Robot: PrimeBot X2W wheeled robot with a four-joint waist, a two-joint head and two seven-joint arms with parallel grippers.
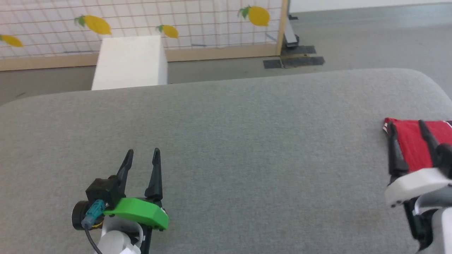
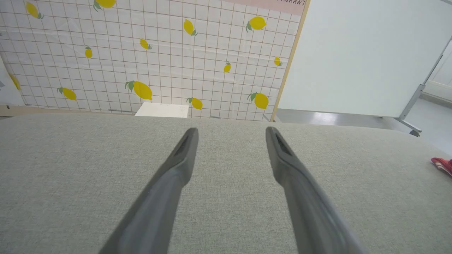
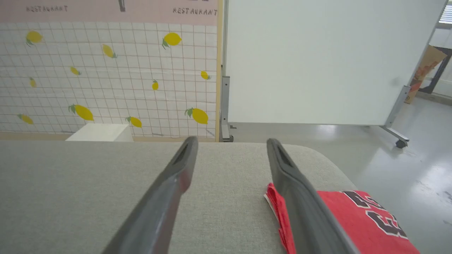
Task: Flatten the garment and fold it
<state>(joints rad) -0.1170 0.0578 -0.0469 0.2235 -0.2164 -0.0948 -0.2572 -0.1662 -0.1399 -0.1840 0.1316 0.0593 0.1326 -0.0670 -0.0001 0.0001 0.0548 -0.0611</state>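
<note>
The garment (image 1: 409, 144) lies folded into a compact red bundle at the right edge of the grey table (image 1: 226, 141), with black white-outlined print showing on top (image 3: 353, 218). My right gripper (image 1: 405, 124) hovers open at the bundle's left edge. In the right wrist view one finger (image 3: 300, 197) crosses the garment's left edge, and bare grey table shows between the two fingers of the right gripper (image 3: 231, 141). My left gripper (image 1: 143, 151) stands open over bare table at the lower left, holding nothing (image 2: 231, 130). A red corner of the garment (image 2: 443, 164) shows far right in the left wrist view.
A white box (image 1: 130, 63) stands on the floor behind the table. Behind it is a lemon-print grid wall (image 2: 159, 63), with a white wheeled partition (image 3: 317, 63) to its right. The table's far right corner (image 1: 423, 79) is rounded, with grey floor beyond.
</note>
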